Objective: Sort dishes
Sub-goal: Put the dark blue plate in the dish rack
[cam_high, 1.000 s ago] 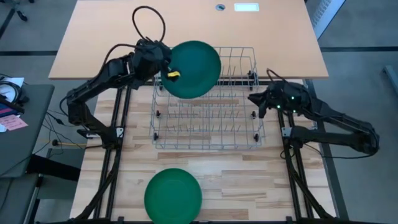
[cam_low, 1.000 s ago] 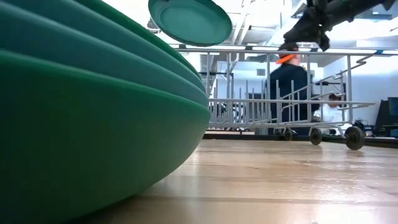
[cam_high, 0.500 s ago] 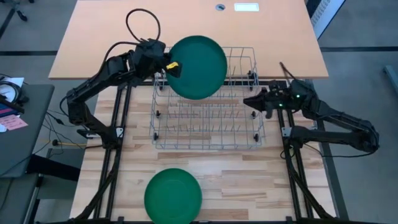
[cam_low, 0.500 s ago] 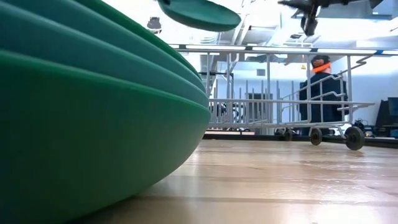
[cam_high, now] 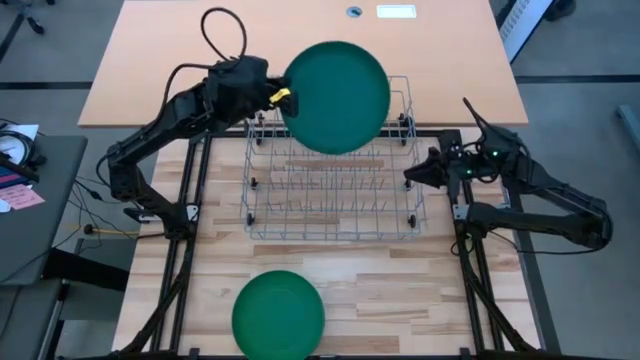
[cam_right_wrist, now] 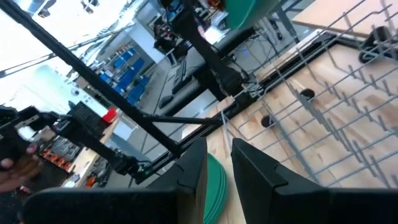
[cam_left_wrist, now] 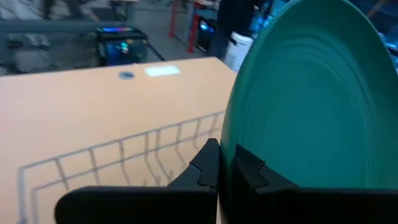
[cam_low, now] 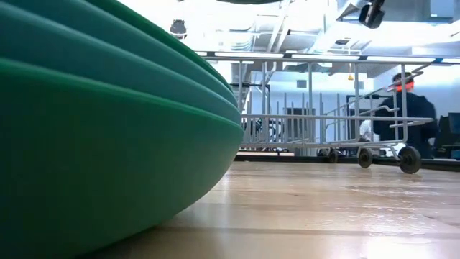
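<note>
Left gripper point(cam_high: 281, 97) is clamped on a green plate's point(cam_high: 337, 96) rim, holding it above the wire rack point(cam_high: 330, 190) for slotting; right gripper's point(cam_high: 412, 176) state is indeterminate.

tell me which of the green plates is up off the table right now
The round green plastic plate over the wire rack's far edge, clamped in the left gripper's fingers. The other green plates lie stacked on the table.
</note>
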Tool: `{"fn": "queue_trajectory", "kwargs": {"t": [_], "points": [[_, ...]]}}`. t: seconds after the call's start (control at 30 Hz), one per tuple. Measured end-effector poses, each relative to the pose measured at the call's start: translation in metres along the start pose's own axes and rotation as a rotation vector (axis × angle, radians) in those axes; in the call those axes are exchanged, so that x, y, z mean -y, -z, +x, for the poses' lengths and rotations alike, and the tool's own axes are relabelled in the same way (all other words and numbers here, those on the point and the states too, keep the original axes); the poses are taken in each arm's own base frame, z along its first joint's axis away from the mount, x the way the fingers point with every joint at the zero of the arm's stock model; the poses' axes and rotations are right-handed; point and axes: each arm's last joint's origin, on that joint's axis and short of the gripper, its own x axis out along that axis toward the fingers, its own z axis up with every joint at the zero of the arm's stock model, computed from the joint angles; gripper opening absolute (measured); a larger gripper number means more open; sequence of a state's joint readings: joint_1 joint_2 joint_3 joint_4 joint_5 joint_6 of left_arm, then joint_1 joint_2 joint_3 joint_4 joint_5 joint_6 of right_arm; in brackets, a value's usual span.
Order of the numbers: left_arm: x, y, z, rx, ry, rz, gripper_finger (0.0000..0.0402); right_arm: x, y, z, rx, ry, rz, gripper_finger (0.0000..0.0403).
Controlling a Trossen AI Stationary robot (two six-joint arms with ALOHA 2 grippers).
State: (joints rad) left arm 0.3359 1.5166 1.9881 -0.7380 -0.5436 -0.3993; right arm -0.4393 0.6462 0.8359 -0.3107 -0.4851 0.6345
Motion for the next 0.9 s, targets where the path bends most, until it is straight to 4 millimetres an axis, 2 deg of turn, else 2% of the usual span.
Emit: {"fn": "queue_trajectory", "kwargs": {"t": [0.2, 0.33, 0.5, 0.73, 0.9], "points": [[0.003, 0.0, -0.002, -0.059, 0.134, -0.124, 0.0002, 0.004, 0.001, 0.003, 0.017, 0.075, 0.249, 0.008], [0.005, 0.001, -0.003, -0.094, 0.206, -0.136, 0.0002, 0.003, 0.004, 0.006, -0.007, 0.066, 0.375, 0.008], [0.006, 0.003, -0.004, -0.136, 0.26, -0.091, 0.0002, 0.001, 0.009, 0.011, -0.012, 0.108, 0.384, 0.008], [0.0, 0.013, -0.003, -0.267, 0.271, -0.083, 0.0002, 0.002, 0.011, 0.011, 0.017, 0.174, 0.385, 0.008], [-0.006, 0.014, 0.0, -0.346, 0.344, -0.081, 0.0002, 0.003, 0.01, 0.011, 0.062, 0.211, 0.403, 0.008]]}}
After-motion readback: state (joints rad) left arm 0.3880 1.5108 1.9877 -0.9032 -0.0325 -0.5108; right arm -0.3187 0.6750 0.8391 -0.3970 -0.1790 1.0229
